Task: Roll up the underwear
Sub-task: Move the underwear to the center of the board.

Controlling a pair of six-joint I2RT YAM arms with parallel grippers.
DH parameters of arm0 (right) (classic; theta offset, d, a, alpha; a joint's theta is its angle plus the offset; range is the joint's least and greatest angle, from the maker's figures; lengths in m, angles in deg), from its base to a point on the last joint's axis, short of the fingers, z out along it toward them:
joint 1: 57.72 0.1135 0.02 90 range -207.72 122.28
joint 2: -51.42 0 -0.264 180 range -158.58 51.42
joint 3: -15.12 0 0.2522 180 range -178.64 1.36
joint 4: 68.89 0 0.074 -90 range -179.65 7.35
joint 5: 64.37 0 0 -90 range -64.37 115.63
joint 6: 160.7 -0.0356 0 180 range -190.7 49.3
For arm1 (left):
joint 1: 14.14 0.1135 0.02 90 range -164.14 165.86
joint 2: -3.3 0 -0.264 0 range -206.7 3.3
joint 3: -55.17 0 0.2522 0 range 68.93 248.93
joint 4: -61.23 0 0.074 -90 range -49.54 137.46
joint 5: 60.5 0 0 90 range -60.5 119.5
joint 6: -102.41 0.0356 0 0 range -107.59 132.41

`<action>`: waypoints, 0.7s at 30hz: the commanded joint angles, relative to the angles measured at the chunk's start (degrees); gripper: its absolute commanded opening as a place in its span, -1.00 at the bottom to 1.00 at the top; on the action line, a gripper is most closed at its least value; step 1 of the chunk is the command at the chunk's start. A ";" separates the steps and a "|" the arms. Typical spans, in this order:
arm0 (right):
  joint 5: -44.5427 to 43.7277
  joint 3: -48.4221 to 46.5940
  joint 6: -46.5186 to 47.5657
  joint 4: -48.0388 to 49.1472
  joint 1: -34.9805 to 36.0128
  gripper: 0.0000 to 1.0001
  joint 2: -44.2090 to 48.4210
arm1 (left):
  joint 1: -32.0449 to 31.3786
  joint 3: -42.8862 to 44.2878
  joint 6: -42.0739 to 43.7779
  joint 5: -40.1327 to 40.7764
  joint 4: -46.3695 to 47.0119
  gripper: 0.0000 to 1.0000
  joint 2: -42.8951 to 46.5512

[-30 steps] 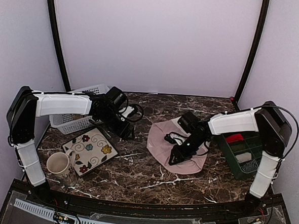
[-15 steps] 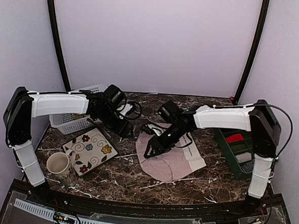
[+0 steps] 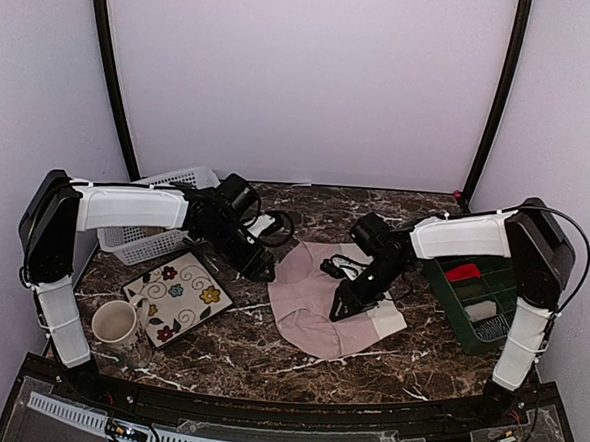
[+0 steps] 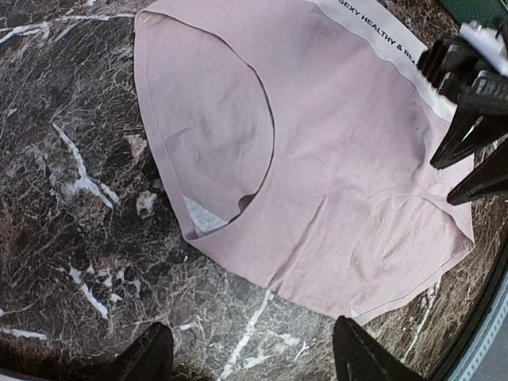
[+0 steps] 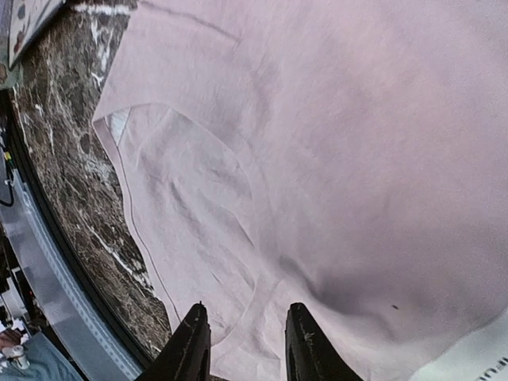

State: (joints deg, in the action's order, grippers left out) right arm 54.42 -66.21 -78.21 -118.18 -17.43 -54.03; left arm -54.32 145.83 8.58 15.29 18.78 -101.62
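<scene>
Right end effector (image 3: 342, 309) shifted rightward over pink underwear (image 3: 305, 307), apart, left end effector (image 3: 264, 272) apart, green bin (image 3: 448, 303) holds red roll (image 3: 462, 272)

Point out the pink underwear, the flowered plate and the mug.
pink underwear (image 3: 305, 304), top external view, bare cloth left of its centre.
flowered plate (image 3: 177, 297), top external view, its middle.
mug (image 3: 117, 338), top external view, its near wall.

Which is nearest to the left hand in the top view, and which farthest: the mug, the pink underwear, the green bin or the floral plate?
From the left hand:
1. pink underwear, just to its right
2. floral plate, to its left
3. mug, near-left corner
4. green bin, far right
</scene>
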 commanded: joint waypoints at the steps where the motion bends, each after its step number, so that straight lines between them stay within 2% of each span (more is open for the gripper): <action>1: -0.01 1.04 2.19 -0.18 4.02 -0.35 -2.71 | 0.10 1.28 0.60 -0.70 0.27 0.44 0.25; 6: 4.20 4.14 0.39 2.59 10.42 -0.39 -4.95 | 0.08 -0.02 0.24 -0.01 0.28 0.44 0.61; 9: 5.33 0.99 0.40 0.95 12.70 -0.38 -7.27 | 0.11 -1.07 0.14 -0.28 0.69 0.44 1.11; 13: 10.32 -2.61 -1.64 1.55 12.73 -0.22 -3.57 | 0.05 -1.43 0.10 -1.75 0.89 0.44 1.12; 17: 10.91 0.02 -4.37 3.65 9.04 -0.06 3.94 | -0.28 -1.46 1.05 -3.37 1.74 0.43 0.85; 21: 9.48 5.80 -6.69 7.75 2.42 0.00 10.39 | -1.61 -0.03 2.99 -6.83 1.74 0.37 -1.19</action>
State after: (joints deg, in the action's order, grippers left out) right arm 63.93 -64.53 -82.05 -114.18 -9.10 -50.16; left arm -54.49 145.24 9.21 12.73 19.87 -101.66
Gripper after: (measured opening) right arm 0.494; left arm 0.703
